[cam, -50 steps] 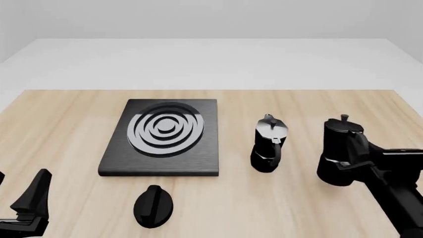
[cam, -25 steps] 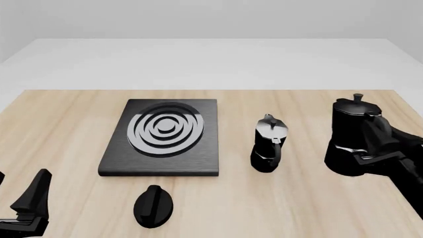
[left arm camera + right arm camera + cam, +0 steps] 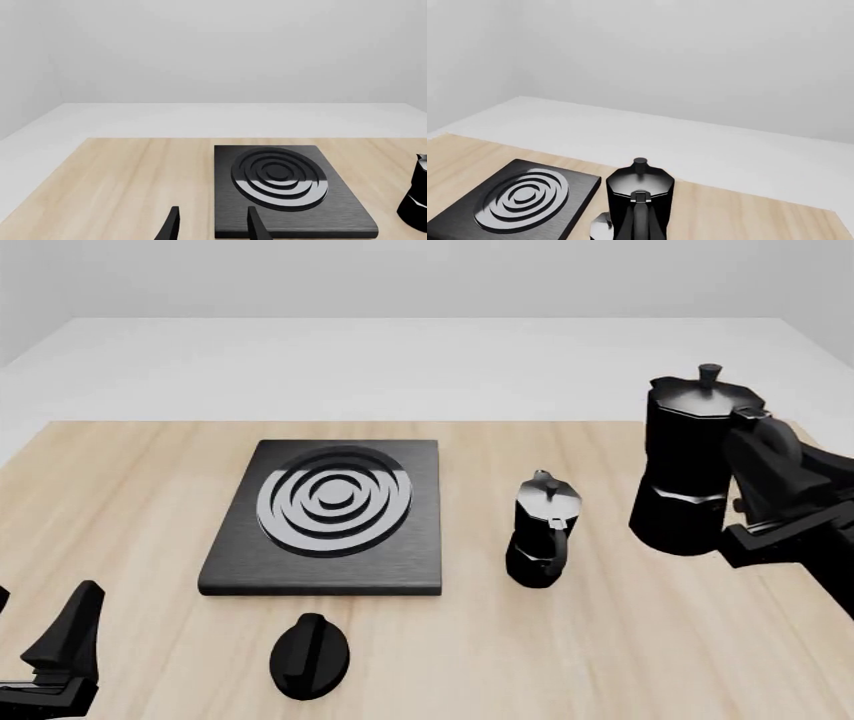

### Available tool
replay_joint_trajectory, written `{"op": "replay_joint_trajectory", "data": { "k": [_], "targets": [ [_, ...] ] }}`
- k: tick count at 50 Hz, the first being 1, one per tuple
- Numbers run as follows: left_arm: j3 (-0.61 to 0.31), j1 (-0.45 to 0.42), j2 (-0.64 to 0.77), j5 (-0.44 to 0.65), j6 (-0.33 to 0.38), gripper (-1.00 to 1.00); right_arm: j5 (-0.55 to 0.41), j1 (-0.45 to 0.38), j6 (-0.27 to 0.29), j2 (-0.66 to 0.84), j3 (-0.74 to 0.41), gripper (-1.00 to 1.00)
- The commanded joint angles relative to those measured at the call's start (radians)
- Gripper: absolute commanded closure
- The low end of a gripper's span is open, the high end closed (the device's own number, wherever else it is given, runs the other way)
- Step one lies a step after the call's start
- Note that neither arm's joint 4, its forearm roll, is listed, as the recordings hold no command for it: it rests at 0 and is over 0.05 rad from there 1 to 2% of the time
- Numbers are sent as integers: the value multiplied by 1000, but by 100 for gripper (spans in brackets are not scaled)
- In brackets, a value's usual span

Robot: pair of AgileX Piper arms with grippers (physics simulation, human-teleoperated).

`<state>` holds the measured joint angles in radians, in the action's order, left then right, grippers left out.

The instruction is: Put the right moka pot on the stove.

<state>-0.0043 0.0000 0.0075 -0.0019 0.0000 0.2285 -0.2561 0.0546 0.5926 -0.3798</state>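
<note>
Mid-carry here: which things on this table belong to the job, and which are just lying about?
In the job:
right moka pot, lifted, held by the right claw
stove, bare, its rings free

Lying about:
second moka pot, standing between stove and carried pot
round knob
left claw, idle, open

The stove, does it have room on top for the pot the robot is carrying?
Yes. The stove top, rings and all, is bare. Wood is also free between its right edge and the other moka pot. It is tighter near the knob in front, and around the right gripper with the right moka pot.
</note>
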Motion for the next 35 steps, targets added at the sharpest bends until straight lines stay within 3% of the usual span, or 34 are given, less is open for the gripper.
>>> {"op": "replay_joint_trajectory", "data": {
  "k": [1, 22, 35],
  "targets": [
    [0, 0, 0, 0, 0, -100, 124, -109, -7, 61, -51, 100],
    [0, 0, 0, 0, 0, -100, 516, -280, -10, 396, -72, 100],
    [0, 0, 0, 0, 0, -100, 690, -309, -27, 606, -122, 100]
  ]
}}
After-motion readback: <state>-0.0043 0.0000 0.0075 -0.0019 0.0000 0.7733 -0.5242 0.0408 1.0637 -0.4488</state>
